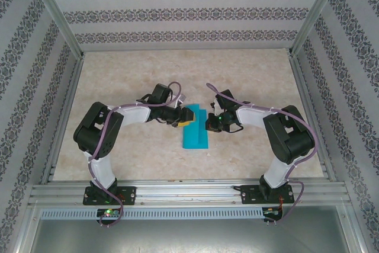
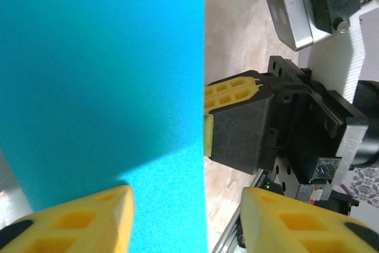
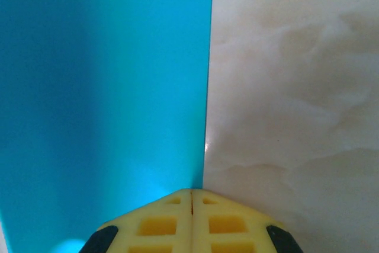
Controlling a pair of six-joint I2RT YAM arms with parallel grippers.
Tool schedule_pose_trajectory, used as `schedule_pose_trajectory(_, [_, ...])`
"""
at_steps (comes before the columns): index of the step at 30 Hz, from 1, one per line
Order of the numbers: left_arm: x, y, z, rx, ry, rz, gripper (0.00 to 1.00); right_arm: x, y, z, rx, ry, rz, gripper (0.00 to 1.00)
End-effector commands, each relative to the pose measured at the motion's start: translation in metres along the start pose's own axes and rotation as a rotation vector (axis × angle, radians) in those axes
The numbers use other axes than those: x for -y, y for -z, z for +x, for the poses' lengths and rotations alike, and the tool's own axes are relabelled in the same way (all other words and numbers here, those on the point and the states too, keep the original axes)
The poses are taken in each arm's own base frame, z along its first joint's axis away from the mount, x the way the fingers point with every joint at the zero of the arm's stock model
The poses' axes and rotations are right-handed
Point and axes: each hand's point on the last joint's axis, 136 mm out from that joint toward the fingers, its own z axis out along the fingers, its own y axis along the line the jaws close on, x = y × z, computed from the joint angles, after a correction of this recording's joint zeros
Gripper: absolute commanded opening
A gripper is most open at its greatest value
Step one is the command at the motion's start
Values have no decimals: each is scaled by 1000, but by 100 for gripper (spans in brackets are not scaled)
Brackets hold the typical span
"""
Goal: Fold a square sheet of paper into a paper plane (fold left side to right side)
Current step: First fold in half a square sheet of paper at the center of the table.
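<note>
The thin matte teal-blue sheet of paper (image 1: 195,135) lies on the beige marbled table (image 1: 254,81) between my arms. It is light, floppy and easily creased. The left gripper (image 2: 186,205) hangs over it with its jaws partly apart, holding nothing. The right gripper (image 3: 191,202) is closed at its right edge, perhaps pinning it. I'd pinch the free left edge.

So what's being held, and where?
Nothing is gripped: the left pincer is open over the paper; the shut right pincer sits at its edge.

patterned wallpaper walls (image 1: 189,13) enclose a beige, seemingly marbled tabletop (image 1: 148,164).
</note>
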Motion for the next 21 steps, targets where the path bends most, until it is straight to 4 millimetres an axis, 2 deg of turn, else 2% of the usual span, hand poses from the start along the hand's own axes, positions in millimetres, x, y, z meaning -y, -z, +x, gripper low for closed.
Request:
schedule_pose_trajectory(1, [3, -5, -1, -5, -30, -11, 43, 14, -8, 10, -30, 5, 64, 0])
schedule_pose_trajectory(13, [-7, -8, -1, -3, -11, -45, 7, 11, -6, 9, -21, 14, 62, 0])
schedule_pose_trajectory(21, [-11, -8, 2, -9, -8, -63, 0, 7, -3, 5, -7, 19, 55, 0])
